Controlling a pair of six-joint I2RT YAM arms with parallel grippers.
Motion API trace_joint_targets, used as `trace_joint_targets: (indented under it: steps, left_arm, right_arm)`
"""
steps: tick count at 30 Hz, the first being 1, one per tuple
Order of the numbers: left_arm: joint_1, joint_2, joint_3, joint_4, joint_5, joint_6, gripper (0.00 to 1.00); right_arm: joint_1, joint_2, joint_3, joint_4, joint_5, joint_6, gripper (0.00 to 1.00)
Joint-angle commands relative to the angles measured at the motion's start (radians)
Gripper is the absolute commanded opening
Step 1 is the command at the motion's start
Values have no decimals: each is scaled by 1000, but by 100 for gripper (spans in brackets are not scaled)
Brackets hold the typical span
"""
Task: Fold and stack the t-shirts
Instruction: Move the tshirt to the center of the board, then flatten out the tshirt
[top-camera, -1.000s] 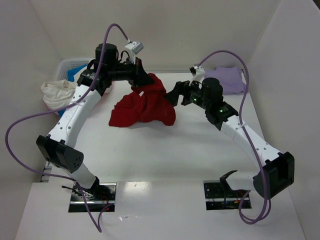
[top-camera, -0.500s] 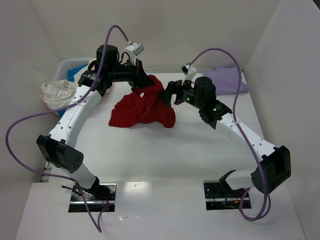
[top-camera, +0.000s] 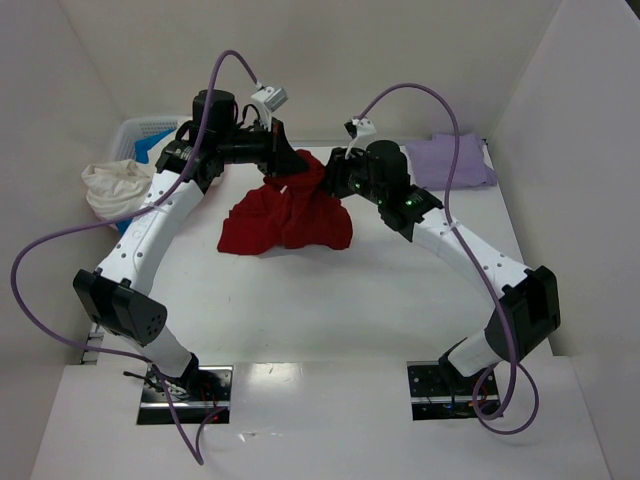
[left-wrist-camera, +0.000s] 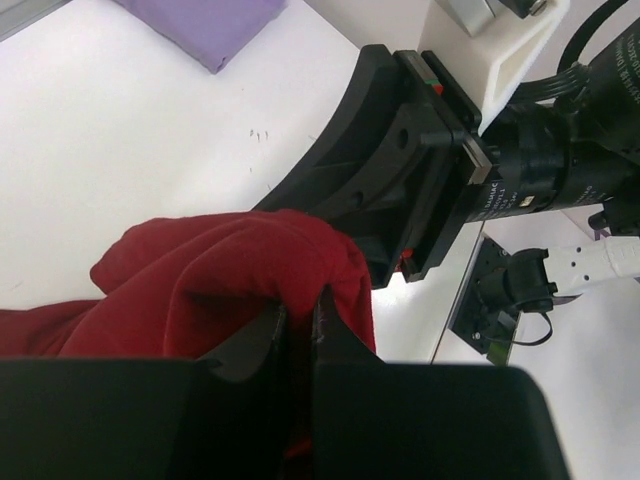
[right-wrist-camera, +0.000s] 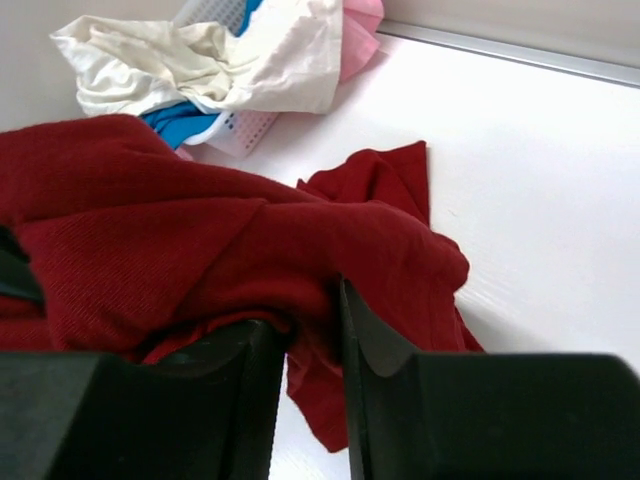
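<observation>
Left gripper (top-camera: 287, 168) pinches and right gripper (top-camera: 335, 180) is closing on the red shirt (top-camera: 285, 218) at the far middle of the table (top-camera: 330, 300).
Each has its jaws narrowed on a bunched upper fold, probably to lift and spread it, while the rest lies crumpled. There is open room toward the bases. The folded lavender shirt (top-camera: 455, 160) lies far right and the basket (top-camera: 140, 130) far left.

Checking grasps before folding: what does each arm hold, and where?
Only one holds the dark red t-shirt: left gripper pinches a bunched fold at its far edge, right gripper is closing on another beside it.
</observation>
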Motion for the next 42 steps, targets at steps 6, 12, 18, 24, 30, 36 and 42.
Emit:
trace_joint_targets:
  steps: [6, 12, 18, 24, 30, 36, 42]
  left_arm:
    - [-1, -35, 2, 53, 28, -23, 0]
    - [-1, -35, -21, -8, -130, 32, 9]
    - [-1, -46, -96, 13, -313, 32, 65]
    - [-1, -64, -274, 133, -271, 72, 100]
    - [-111, 49, -418, 161, -349, 212, 100]
    - [-291, 194, -471, 237, -508, 249, 100]
    - [-311, 327, -387, 339, -560, 184, 100]
  right_arm:
    - [6, -16, 43, -60, 194, -15, 0]
    - [6, -56, 164, -171, 453, -101, 0]
    - [-53, -191, 221, -249, 454, -112, 0]
    - [-53, -234, 201, -341, 415, -92, 0]
    - [-53, -258, 109, -354, 396, -37, 0]
    - [-76, -249, 74, -354, 435, -26, 0]
    - [-141, -332, -2, -344, 396, -6, 1]
